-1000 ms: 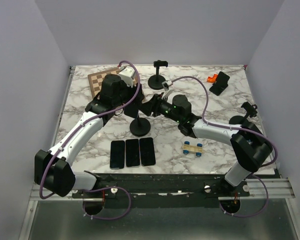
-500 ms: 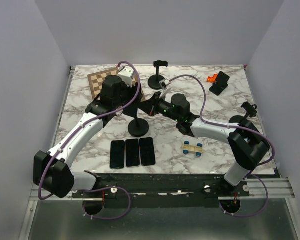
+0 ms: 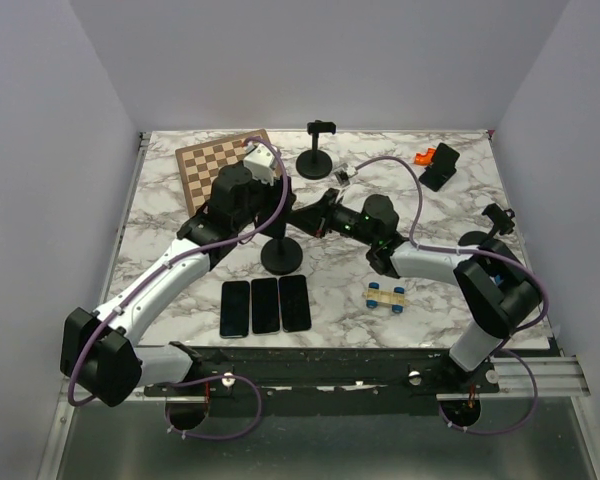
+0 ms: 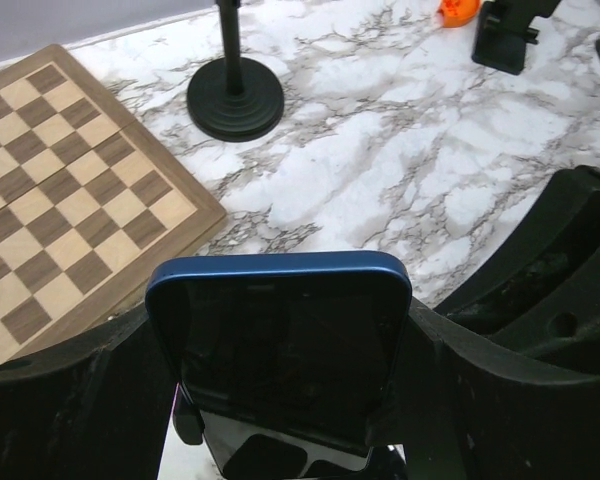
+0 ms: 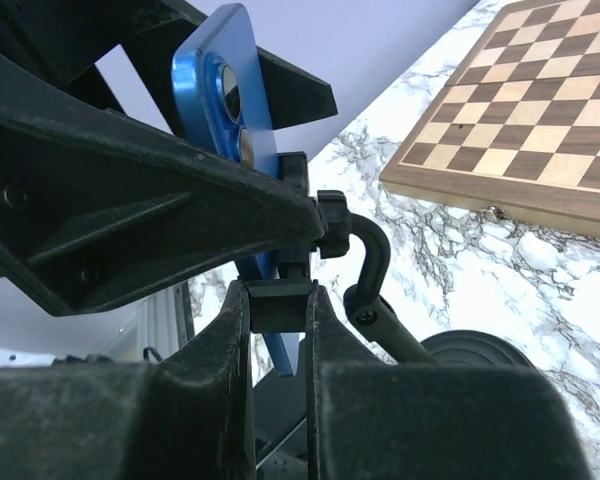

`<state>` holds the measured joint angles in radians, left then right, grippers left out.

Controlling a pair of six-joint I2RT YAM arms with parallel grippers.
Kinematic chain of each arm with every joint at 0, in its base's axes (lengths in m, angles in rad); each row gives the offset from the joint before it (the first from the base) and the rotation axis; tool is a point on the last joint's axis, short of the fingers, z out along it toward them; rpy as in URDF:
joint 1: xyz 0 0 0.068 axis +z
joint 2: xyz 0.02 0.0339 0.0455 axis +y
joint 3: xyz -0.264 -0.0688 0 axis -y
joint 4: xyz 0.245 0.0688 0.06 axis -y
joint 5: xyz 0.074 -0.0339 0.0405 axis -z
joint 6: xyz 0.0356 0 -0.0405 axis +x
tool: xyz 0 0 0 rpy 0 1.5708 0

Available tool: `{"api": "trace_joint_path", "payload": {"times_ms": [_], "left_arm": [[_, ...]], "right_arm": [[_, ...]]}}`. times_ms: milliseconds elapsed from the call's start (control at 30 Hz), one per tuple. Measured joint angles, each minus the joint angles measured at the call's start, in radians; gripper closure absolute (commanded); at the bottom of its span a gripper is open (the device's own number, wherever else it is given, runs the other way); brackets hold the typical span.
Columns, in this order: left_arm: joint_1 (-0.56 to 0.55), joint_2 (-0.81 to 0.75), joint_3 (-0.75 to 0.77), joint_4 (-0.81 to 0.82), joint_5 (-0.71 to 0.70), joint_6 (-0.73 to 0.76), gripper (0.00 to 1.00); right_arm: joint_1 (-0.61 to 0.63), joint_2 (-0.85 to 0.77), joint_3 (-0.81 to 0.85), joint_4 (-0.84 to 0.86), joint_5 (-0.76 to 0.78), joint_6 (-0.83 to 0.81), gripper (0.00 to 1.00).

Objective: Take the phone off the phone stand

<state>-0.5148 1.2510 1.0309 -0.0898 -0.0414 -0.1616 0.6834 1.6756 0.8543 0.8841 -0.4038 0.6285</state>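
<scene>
A blue phone (image 4: pixel 280 345) stands upright in the clamp of a black phone stand, whose round base (image 3: pixel 281 256) sits mid-table. My left gripper (image 4: pixel 280 400) is shut on the phone, one finger (image 4: pixel 75 400) at each side edge. In the right wrist view the phone's blue back and camera (image 5: pixel 225 110) show above the stand's clamp (image 5: pixel 298 205). My right gripper (image 5: pixel 277 300) is shut on the clamp's lower block, next to the bent stand neck (image 5: pixel 372 270). In the top view both grippers meet above the base, left (image 3: pixel 272 205) and right (image 3: pixel 302 215), and hide most of the phone.
Three dark phones (image 3: pixel 265 305) lie side by side near the front edge. A chessboard (image 3: pixel 210 160) lies at the back left. An empty stand (image 3: pixel 314 160) is behind, a black holder (image 3: pixel 438 167) with an orange piece at the back right, a toy car (image 3: pixel 388 294) at the front right.
My left arm has swung a little right and nearer, uncovering more of the chessboard. The right gripper shifted with it. The stand base has shifted slightly right.
</scene>
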Motion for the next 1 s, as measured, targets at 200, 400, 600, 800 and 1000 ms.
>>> {"api": "trace_joint_path", "payload": {"times_ms": [200, 400, 600, 800, 1000], "left_arm": [[-0.007, 0.0, -0.007, 0.034, 0.08, -0.008, 1.0], [-0.003, 0.0, -0.013, 0.046, 0.122, -0.005, 1.0], [-0.001, -0.01, -0.043, 0.092, 0.153, 0.013, 1.0], [0.005, -0.037, -0.065, 0.101, 0.213, 0.027, 1.0], [0.023, -0.05, -0.074, 0.103, 0.233, 0.046, 1.0]], "right_arm": [[-0.067, 0.0, -0.038, 0.08, -0.145, 0.027, 0.99], [-0.097, 0.005, -0.038, 0.098, -0.226, 0.027, 0.99], [-0.129, 0.048, -0.032, 0.172, -0.312, 0.062, 0.99], [-0.17, 0.097, -0.005, 0.229, -0.378, 0.097, 0.99], [-0.174, 0.124, 0.066, 0.169, -0.422, 0.069, 0.99]]}}
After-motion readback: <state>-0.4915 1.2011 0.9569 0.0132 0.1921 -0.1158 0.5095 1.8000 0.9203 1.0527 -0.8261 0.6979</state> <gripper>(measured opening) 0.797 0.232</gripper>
